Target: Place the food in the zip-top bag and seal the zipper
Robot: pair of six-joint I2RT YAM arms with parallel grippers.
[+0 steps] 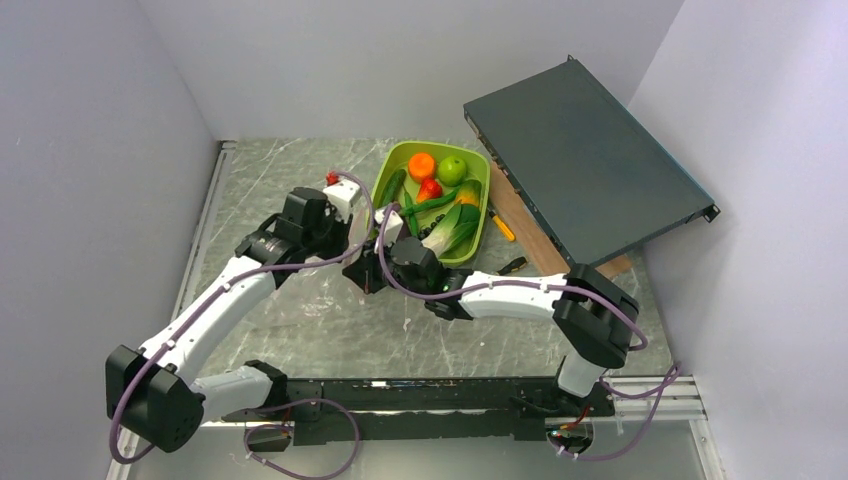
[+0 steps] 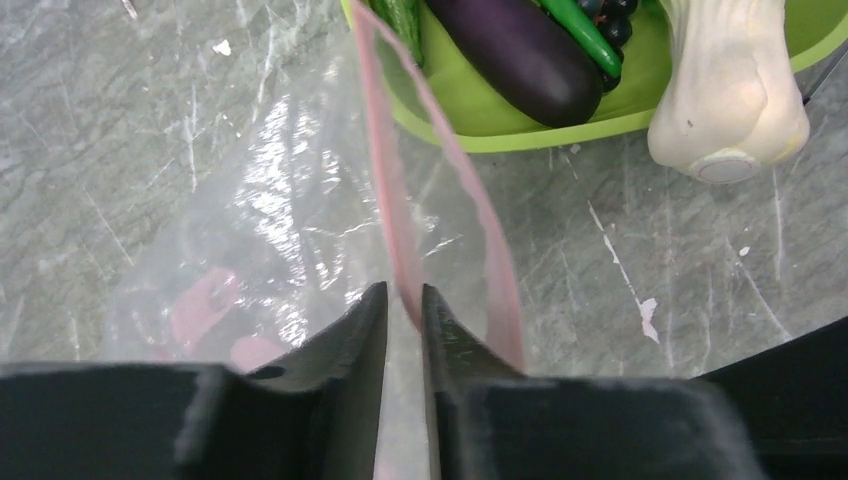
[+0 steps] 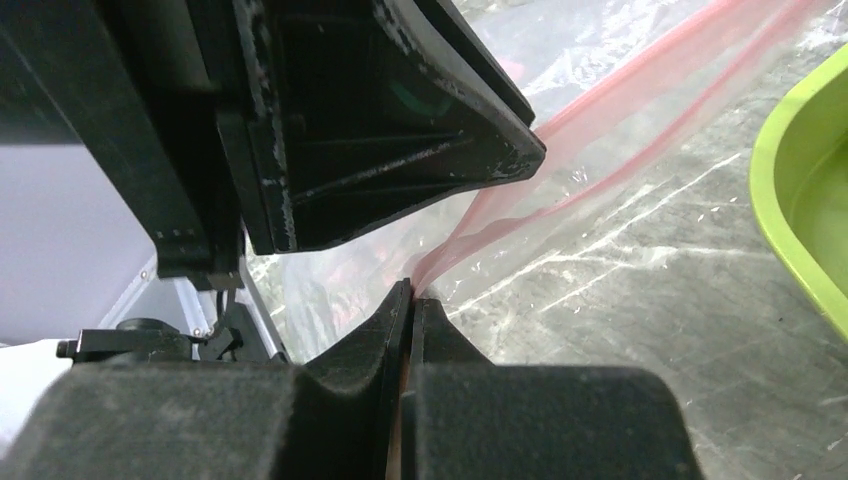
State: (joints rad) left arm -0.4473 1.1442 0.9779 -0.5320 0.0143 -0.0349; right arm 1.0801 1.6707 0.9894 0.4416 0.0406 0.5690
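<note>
The clear zip-top bag (image 1: 305, 300) lies on the marble table left of the lime-green tray (image 1: 481, 215). Its pink zipper (image 2: 385, 180) is raised and the mouth is parted into two lips. My left gripper (image 2: 404, 292) is closing on one lip; the other lip runs past its right finger. My right gripper (image 3: 411, 288) is shut on the zipper (image 3: 620, 110) just below the left gripper's fingers (image 3: 400, 130). The food sits in the tray: orange (image 1: 421, 165), green apple (image 1: 452, 170), red pepper (image 1: 430, 188), leek (image 2: 730, 90), eggplant (image 2: 515, 55), cucumber (image 1: 392, 187).
A dark flat rack unit (image 1: 585, 170) leans over a wooden board (image 1: 525, 225) right of the tray. An orange-handled tool and a dark one lie beside the tray's right rim. Grey walls close in the left, back and right.
</note>
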